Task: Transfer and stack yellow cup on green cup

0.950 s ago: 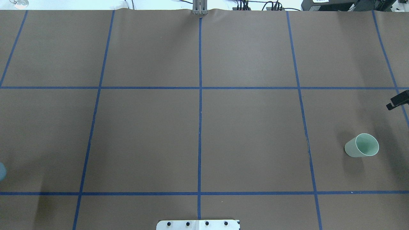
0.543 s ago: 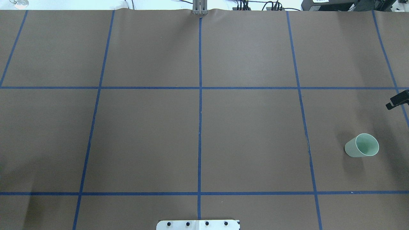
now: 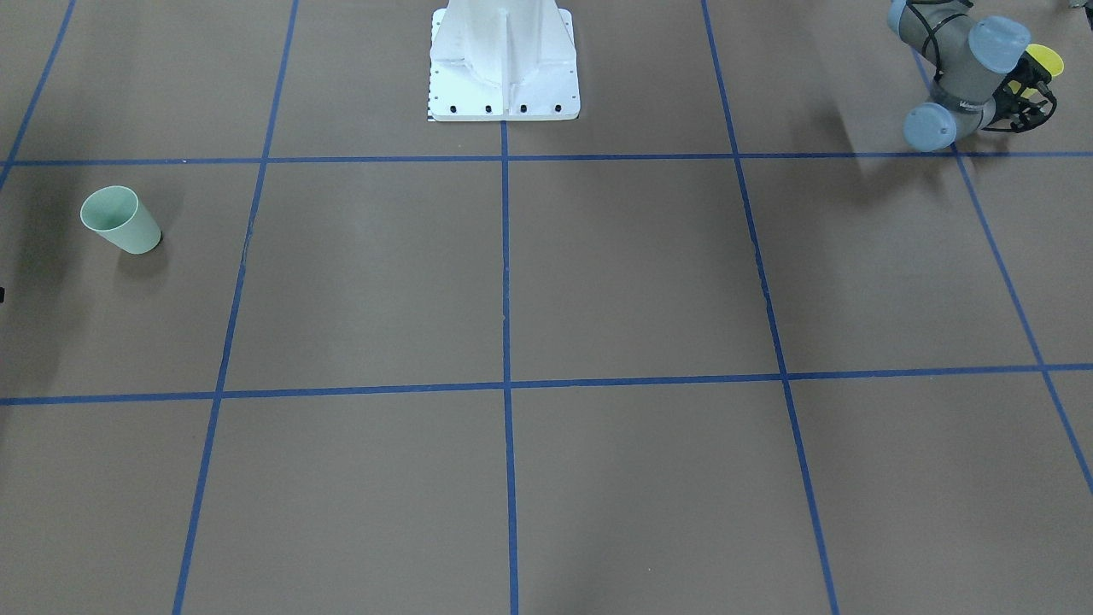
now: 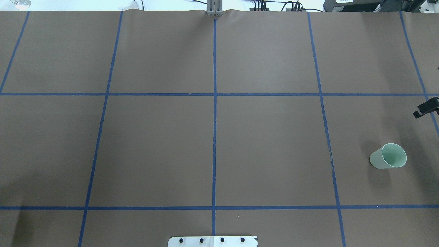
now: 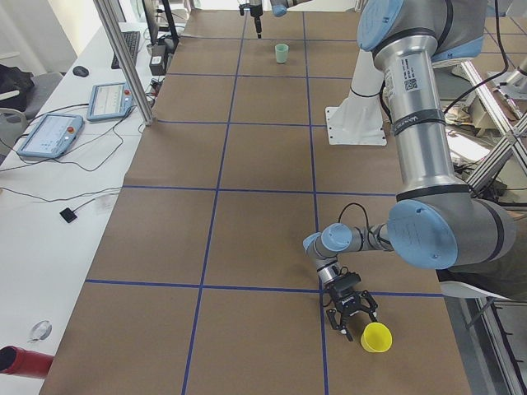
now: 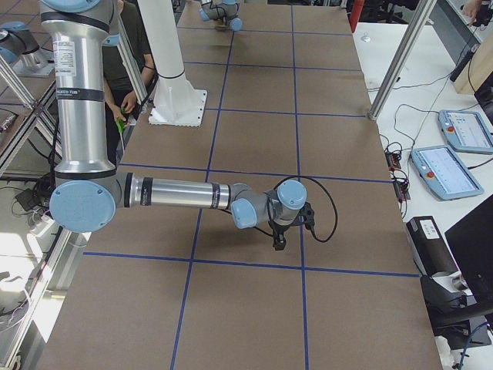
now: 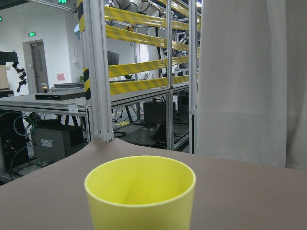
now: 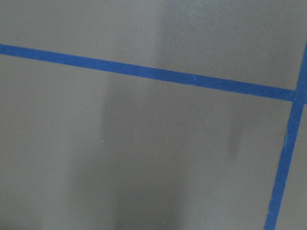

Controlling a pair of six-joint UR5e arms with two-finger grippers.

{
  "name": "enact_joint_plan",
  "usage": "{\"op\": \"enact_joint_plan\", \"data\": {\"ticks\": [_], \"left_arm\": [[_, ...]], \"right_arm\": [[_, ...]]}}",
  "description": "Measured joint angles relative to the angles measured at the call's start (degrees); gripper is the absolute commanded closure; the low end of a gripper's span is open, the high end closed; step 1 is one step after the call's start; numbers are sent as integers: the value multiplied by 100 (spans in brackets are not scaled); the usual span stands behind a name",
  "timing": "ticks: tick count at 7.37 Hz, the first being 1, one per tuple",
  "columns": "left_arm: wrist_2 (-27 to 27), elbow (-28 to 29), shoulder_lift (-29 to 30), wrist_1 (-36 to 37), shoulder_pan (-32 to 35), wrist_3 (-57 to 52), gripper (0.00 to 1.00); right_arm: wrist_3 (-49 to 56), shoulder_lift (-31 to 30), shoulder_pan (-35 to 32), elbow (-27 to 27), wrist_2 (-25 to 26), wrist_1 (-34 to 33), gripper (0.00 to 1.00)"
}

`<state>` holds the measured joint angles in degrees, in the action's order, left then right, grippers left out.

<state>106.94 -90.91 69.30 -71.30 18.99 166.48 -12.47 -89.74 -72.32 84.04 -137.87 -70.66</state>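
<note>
The yellow cup (image 5: 376, 337) stands upright near the table's edge on my left side; it also shows in the front-facing view (image 3: 1043, 60) and fills the left wrist view (image 7: 140, 196). My left gripper (image 5: 352, 319) sits low beside it, its fingers spread open and not closed on the cup. The green cup (image 4: 388, 156) stands upright on my right side, also in the front-facing view (image 3: 119, 220). Only a black piece of my right gripper (image 4: 425, 108) shows at the view's edge, beyond the green cup and apart from it; I cannot tell whether it is open or shut.
Blue tape lines (image 4: 214, 137) divide the brown table cover into a grid. The white robot base (image 3: 504, 60) stands at the middle of the near edge. A desk with tablets (image 5: 49, 136) and a metal post (image 5: 123, 58) flank the table.
A grey-blue part of the left arm at the overhead view's left edge has left the view. The right gripper's black piece has stayed in about the same place.
</note>
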Motion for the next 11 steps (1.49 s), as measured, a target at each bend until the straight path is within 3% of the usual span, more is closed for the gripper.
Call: {"op": "enact_joint_plan", "data": {"ticks": [7,8,9,10,11], "left_arm": [[452,239,-115,-160,-191,138,2],[462,298,-118,-216,-202,139,8],[468,323,-118,-245,-215,139,43],[473,337,-118,-256,-226,157,65],[473,347,-119,-259,-238,189,66]], "right_arm": [[-7,0,74,26,-49,5,0],[-7,0,81,26,-52,6,0],[-6,0,83,25,-53,8,0],[-8,0,83,26,-51,8,0],[-9,0,83,32,-54,8,0]]}}
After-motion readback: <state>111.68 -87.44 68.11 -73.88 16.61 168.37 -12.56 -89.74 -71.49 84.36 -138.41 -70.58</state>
